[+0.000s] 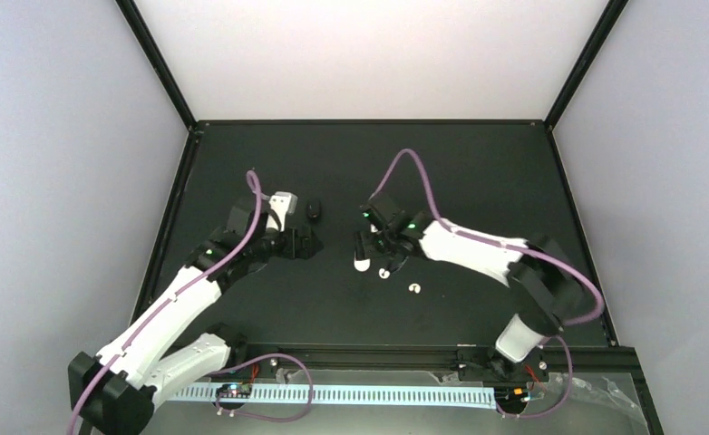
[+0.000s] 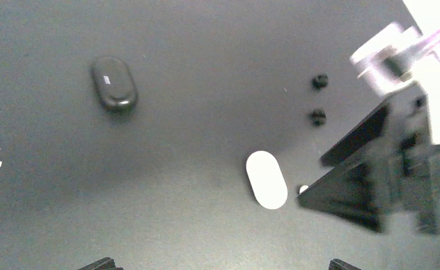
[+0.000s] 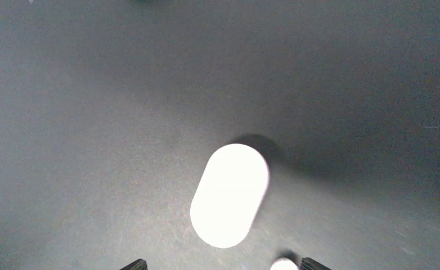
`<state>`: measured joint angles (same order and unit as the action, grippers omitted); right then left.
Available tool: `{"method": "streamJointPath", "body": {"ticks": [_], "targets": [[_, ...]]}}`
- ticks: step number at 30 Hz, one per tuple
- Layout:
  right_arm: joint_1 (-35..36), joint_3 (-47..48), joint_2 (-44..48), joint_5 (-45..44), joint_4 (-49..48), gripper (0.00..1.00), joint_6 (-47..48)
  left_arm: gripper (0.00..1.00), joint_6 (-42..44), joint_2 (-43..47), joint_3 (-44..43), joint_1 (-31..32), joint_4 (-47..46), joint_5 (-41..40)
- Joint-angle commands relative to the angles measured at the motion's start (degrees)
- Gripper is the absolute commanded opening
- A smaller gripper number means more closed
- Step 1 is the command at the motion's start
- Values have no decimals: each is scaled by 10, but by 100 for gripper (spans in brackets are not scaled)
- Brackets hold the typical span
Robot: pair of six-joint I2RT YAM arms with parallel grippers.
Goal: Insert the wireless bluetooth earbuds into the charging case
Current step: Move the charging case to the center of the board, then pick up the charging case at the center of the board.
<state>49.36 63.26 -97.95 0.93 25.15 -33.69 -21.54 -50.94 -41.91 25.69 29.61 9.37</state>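
Lying just beside the glossy white pill-shaped charging case (image 3: 229,195) is one white curled earbud (image 3: 284,264). Another white earbud (image 1: 413,289) rests near that case, and two black earbuds (image 2: 319,81) (image 2: 318,117) sit close by. The right gripper (image 3: 225,266) hovers by the case, jaws spread and empty. The left gripper (image 2: 220,265), wide apart and empty, stands well apart from it.

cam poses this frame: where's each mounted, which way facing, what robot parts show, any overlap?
Top external: above and behind the bases, looking down at the table; left arm and right arm show.
Left wrist: on the left arm, looking down at black case, white case and black earbuds; left end effector tips at bottom edge, right arm at right.
Right wrist: close above the white case and a white earbud; right end effector tips at bottom edge.
Shared: white case, all three.
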Motion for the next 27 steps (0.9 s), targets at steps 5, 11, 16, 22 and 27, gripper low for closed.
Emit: {"method": "streamJointPath", "body": {"ticks": [5, 11, 16, 22, 27], "targets": [[-22, -124, 242, -106, 36, 77, 32, 99, 109, -119, -104, 90, 26, -14], [-25, -202, 348, -107, 33, 77, 24, 97, 190, -260, -180, 122, 86, -12], [-25, -247, 442, -109, 30, 78, 30, 99, 221, -341, -231, 133, 107, 18], [-26, -248, 466, -106, 44, 79, 31, 99, 139, -427, -254, 144, 83, 34], [-26, -230, 479, -98, 52, 79, 31, 98, 90, -464, -220, 145, 33, 70]]}}
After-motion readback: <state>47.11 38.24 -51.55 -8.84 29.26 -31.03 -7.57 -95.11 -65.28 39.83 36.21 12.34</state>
